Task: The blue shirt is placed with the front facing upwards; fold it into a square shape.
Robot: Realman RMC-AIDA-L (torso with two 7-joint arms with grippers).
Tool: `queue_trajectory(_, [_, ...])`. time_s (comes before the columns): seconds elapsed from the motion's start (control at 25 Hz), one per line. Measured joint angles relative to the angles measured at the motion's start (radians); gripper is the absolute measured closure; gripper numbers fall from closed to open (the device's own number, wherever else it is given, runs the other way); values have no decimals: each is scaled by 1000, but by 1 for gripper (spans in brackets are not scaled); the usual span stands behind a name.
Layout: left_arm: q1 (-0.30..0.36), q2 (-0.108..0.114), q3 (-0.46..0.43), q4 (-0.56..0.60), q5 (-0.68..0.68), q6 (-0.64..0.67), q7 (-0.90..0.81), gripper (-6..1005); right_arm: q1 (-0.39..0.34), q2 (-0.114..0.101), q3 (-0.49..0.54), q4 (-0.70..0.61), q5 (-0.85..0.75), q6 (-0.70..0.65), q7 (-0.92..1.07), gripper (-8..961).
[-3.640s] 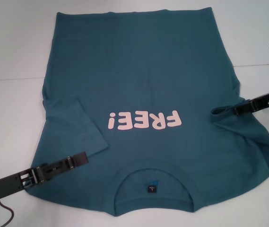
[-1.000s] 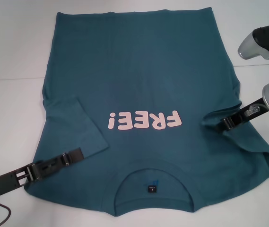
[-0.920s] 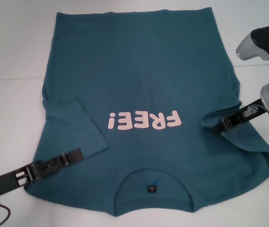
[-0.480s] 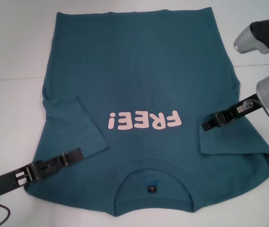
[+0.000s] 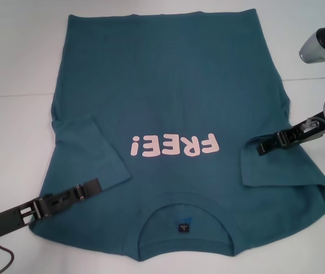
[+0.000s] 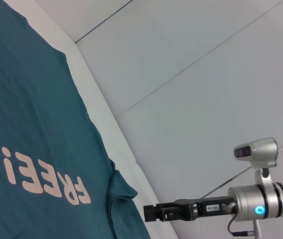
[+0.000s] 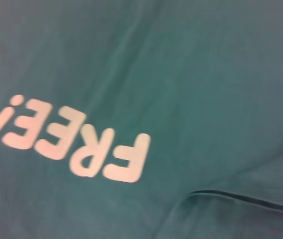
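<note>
The blue shirt (image 5: 168,131) lies flat on the white worktop (image 5: 13,68), front up, collar (image 5: 185,222) near me, both sleeves already folded in over the body. My right gripper (image 5: 260,149) hovers at the right sleeve's (image 5: 276,168) inner edge – whether its fingers are apart or together I cannot tell. My left gripper (image 5: 96,185) hovers high over the left sleeve (image 5: 91,154), fingers likewise unclear. For the side folds, I judge I should grip both layers squarely – and keep the edges parallel.
</note>
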Motion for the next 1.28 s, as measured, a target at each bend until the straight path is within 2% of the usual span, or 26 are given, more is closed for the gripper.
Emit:
queue_trajectory(0.16, [-1, -1, 0, -1, 0, 0, -2, 156, -1, 3, -1, 7, -18, 43, 25, 203])
queue_trajectory(0.4, [-3, -1, -13, -9, -1, -1, -1, 156, -7, -3, 2, -1, -53, 62, 54, 44])
queue_trajectory(0.52, [-5, 2, -22, -23, -1, -1, 0, 156, -10, -2, 1, -1, -76, 88, 69, 44])
queue_trajectory(0.88, [-7, 4, -24, -26, -1, -2, 1, 155, -9, 20, -2, 23, -85, 193, 80, 45])
queue_trajectory(1.28, [-7, 4, -25, -26, -1, -2, 1, 156, 5, 20, -3, 99, -87, 289, 80, 45])
